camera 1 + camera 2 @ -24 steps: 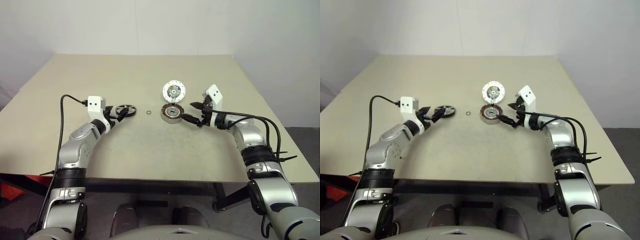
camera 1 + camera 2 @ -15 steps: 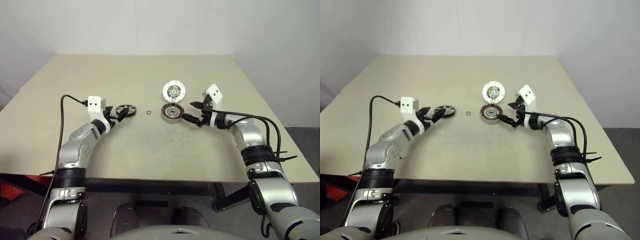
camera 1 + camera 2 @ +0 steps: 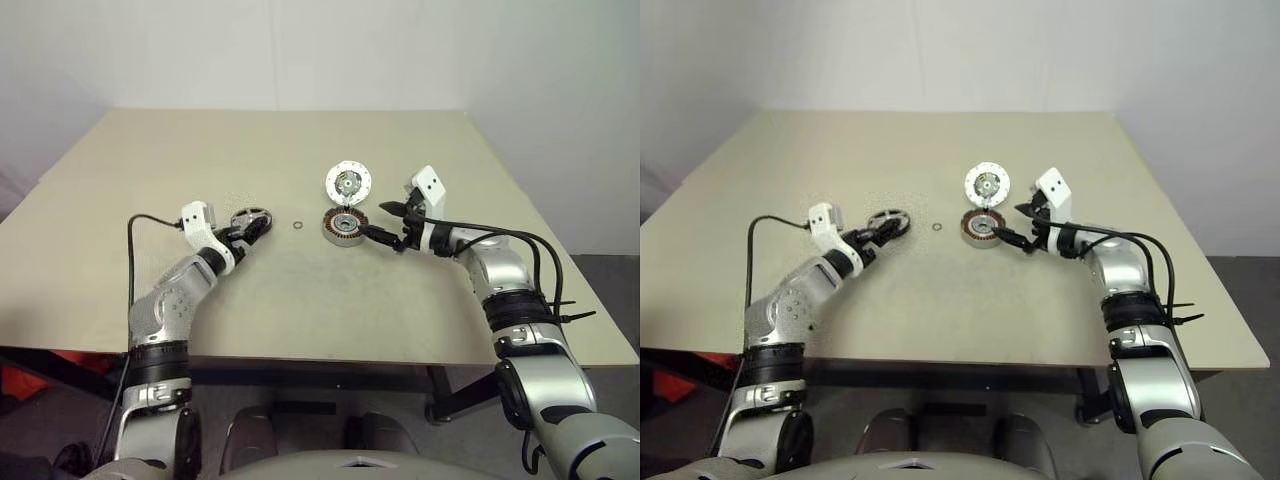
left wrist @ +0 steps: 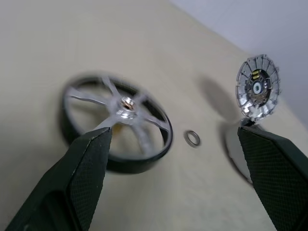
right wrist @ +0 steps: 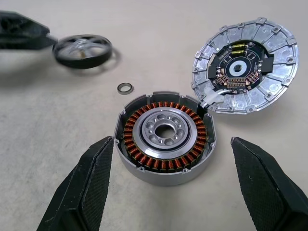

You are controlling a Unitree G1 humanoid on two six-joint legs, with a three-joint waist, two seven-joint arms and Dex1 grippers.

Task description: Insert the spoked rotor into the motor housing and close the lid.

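The spoked rotor (image 3: 252,218), a dark-rimmed wheel with slim spokes and a bright hub, lies flat on the table left of centre. My left gripper (image 3: 246,231) is open right at its near side; in the left wrist view one fingertip (image 4: 96,144) overlaps the rotor's (image 4: 118,122) near rim. The motor housing (image 3: 342,226) stands at mid-table, its copper windings (image 5: 165,136) showing. The lid (image 3: 347,182) stands tilted up at the housing's far edge, inner face (image 5: 245,65) visible. Just right of the housing, my right gripper (image 3: 378,222) is open and points at it.
A tiny loose metal ring (image 3: 298,224) lies between rotor and housing. The beige table (image 3: 300,310) has wide bare room in front and behind. A black cable (image 3: 140,222) runs from the left wrist camera along the arm.
My left arm has swung inward and slightly back, bringing its open gripper up to the rotor. The right arm, housing and lid have stayed put.
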